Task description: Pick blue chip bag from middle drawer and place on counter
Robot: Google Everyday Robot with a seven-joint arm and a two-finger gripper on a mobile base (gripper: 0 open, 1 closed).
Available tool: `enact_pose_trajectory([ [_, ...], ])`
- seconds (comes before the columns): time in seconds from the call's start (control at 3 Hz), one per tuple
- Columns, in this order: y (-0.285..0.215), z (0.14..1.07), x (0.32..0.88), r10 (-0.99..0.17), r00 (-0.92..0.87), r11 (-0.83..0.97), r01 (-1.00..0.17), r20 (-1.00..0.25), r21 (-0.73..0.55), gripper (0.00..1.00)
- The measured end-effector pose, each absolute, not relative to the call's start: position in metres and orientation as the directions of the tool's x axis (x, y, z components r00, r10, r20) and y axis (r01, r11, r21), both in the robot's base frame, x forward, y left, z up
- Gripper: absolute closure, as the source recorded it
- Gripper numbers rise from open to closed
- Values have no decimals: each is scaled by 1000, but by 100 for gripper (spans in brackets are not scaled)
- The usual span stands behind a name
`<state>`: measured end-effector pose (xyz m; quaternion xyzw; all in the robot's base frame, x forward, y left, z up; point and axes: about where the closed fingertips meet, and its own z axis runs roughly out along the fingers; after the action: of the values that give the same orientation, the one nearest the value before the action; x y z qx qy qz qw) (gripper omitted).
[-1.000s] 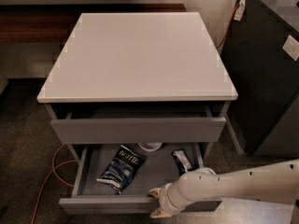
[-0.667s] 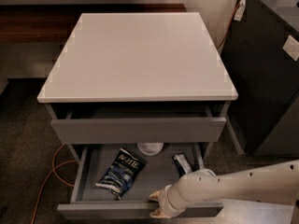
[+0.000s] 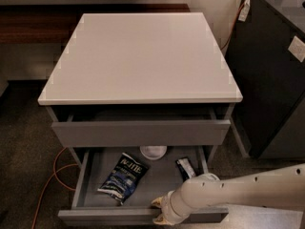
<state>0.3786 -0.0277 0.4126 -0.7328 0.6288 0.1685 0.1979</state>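
The middle drawer [image 3: 95,217] is pulled well out below the counter [image 3: 138,56], a glossy white square top. The blue chip bag [image 3: 123,178] lies flat on the drawer floor, left of centre, with its white lettering up. My gripper [image 3: 159,211] is at the drawer's front edge, right of centre and right of the bag. One fingertip [image 3: 156,203] sits inside the drawer and the other on the outer face, so it is shut on the front panel. My white arm [image 3: 248,190] reaches in from the right.
A white round bowl [image 3: 153,151] sits at the back of the drawer, half under the upper drawer [image 3: 140,132], which is slightly open. A slim black packet [image 3: 186,168] lies right of the bag. A dark cabinet [image 3: 271,80] stands at right. An orange cable [image 3: 52,175] runs on the floor at left.
The middle drawer has slid further out toward the camera with my gripper on its front. More of the drawer floor and the white bowl show now.
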Motion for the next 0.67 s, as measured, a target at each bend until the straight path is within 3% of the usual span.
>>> enact_pose_trajectory([
  [0.67,-23,414,374,-851,168,-155,-986,-499,-68,100],
])
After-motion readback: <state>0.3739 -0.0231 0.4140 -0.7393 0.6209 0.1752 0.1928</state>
